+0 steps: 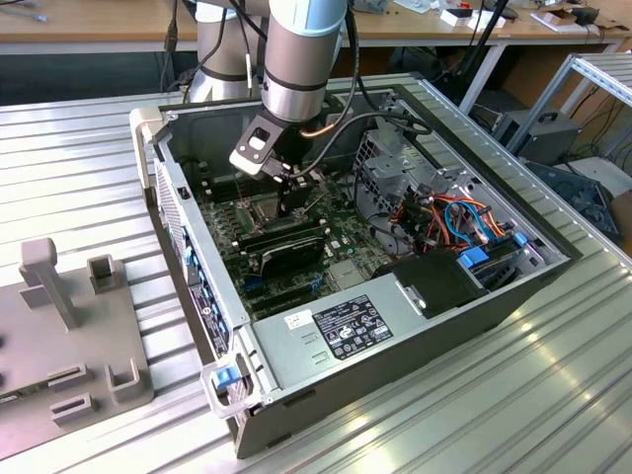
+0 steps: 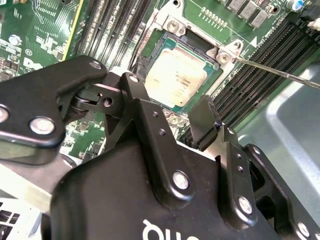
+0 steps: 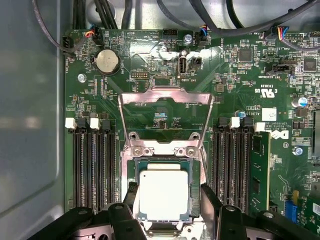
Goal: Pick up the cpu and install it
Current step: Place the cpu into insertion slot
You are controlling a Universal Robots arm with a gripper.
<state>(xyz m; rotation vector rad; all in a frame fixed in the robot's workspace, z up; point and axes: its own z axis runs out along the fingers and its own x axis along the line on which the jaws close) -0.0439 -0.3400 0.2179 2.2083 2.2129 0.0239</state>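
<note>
End effector (image 2: 168,95) hangs low inside the open computer case (image 1: 415,326), jaws spread, gripping nothing, fingers (image 3: 209,197) flanking the cpu (image 3: 164,192) without visible contact. Cpu lies flat in the motherboard socket; socket frame (image 3: 165,97) is hinged open. Looks like the seating/release step. Any retreat needs a straight lift, no nudging the chip.

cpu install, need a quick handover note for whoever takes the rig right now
Gripper: jaws open, one on each side of the cpu, low over the board; whether they touch it cannot be told.
Cpu: lies flat in the socket.
Done: cpu placed in the socket.
Left: the frame is hinged open, not closed over the cpu.
</note>
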